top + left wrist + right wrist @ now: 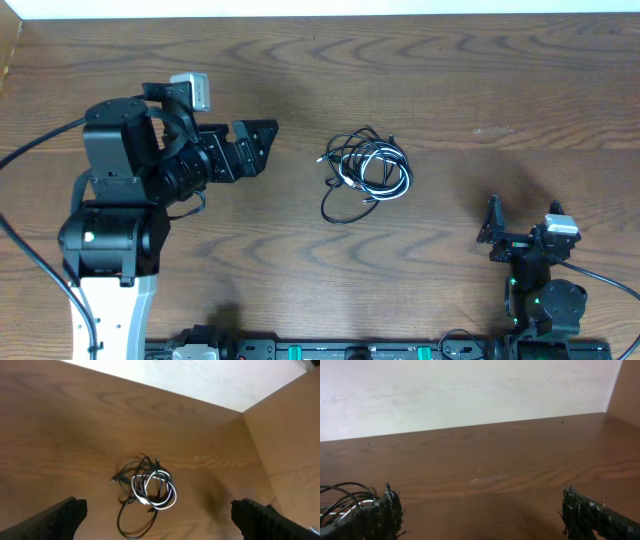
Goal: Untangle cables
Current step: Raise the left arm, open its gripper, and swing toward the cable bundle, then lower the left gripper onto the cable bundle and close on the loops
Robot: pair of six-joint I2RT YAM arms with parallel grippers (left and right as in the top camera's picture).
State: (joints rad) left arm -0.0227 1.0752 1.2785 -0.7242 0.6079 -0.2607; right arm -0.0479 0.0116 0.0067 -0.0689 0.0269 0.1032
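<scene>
Fingers (62,517) on my left gripper (262,148) are spread wide and grasp nothing; through the left wrist camera I see one dark tip at each lower corner, with wood grain between them. My right gripper (495,228) is released the same way: its two frayed-looking fingers (590,515) sit far apart at the bottom of the right wrist view, holding nothing. The cables (368,172) lie in one tangled heap near the middle of the table (450,80), between the two arms and touching neither. From overhead the heap is nearer the left gripper, which points toward it, and well apart from the right one. A white cord (170,500) coils in overlapping rings on one side of the heap, laced through several black cords, and one black loop (335,208) trails out of the pile toward my side of the table. In the right wrist view only a few dark strands and part of the white cord show at the left edge, partly hidden behind a finger. A pale wall (470,390) runs along the table's far edge.
</scene>
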